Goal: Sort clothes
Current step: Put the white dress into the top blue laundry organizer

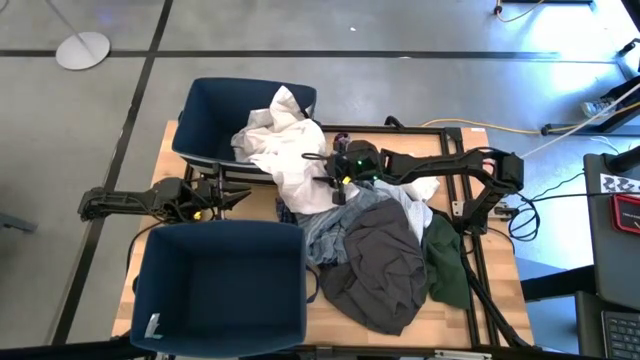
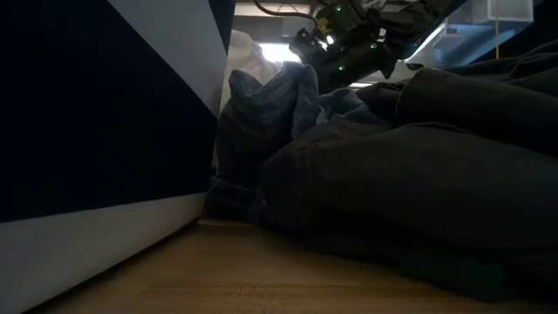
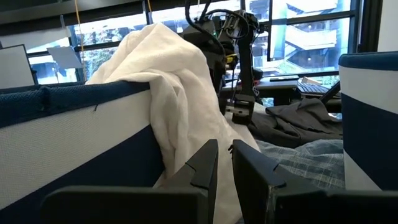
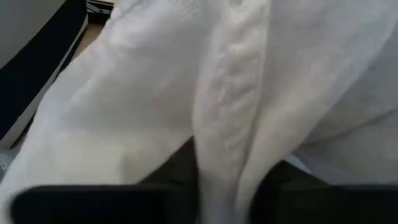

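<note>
A white garment (image 1: 285,150) spilled over the far bin's (image 1: 215,115) rim and down to the table, closing the gap between the bins on the right. The left gripper (image 1: 235,198) lay in that narrow gap, the near bin (image 1: 215,290) just beside it. A grey garment (image 1: 380,265) and a striped one (image 1: 322,235) covered the table's middle. Both bins stood open above. Bare wood (image 2: 261,283) remained along the near edge.

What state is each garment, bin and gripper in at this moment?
White cotton garment: draped over far bin's rim, pinched by right gripper.
Dark grey garment: crumpled on the table.
Blue plaid garment: bunched beside the near bin.
Dark green garment: heaped at the table's edge.
Far navy fabric bin: upright.
Near navy fabric bin: upright.
Right gripper: shut on cloth.
Left gripper: slightly open, holding nothing.
</note>
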Robot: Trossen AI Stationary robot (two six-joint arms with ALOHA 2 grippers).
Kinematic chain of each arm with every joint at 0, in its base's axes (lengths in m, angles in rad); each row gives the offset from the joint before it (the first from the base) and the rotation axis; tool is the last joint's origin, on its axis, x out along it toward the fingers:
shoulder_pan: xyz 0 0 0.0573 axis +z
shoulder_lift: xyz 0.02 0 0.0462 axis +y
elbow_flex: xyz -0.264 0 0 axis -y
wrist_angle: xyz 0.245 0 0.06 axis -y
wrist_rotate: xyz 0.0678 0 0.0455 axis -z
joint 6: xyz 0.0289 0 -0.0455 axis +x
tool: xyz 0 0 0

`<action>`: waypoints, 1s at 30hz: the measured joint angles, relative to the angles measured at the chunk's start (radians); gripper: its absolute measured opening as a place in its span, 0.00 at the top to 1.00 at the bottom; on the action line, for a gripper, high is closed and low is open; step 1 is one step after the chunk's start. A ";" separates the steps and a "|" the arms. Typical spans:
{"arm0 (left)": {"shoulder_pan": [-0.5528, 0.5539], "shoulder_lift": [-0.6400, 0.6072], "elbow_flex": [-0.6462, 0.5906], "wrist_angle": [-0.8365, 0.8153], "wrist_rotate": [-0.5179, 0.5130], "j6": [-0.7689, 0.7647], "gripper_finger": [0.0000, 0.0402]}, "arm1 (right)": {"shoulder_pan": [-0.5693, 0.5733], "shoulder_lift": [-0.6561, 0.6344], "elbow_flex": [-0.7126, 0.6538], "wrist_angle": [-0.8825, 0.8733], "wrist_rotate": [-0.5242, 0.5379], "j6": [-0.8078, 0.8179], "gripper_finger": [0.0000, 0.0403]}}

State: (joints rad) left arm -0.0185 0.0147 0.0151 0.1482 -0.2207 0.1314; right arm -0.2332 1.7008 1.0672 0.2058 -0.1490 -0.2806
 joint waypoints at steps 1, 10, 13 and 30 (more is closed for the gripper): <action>0.000 0.000 0.000 0.000 0.000 0.001 0.90 | 0.004 -0.001 0.000 0.005 0.001 -0.017 0.87; 0.000 0.000 0.000 -0.003 0.000 0.005 0.90 | 0.086 -0.056 0.093 -0.004 0.064 -0.206 0.94; 0.000 0.000 0.000 -0.004 0.000 0.003 0.90 | 0.098 -0.067 0.174 -0.024 0.069 -0.255 0.97; 0.000 0.000 0.000 0.002 0.000 0.016 0.90 | 0.006 -0.033 0.571 0.040 0.121 -0.376 0.99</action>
State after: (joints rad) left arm -0.0185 0.0147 0.0151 0.1501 -0.2207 0.1471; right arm -0.2274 1.6678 1.6384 0.2457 -0.0276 -0.6569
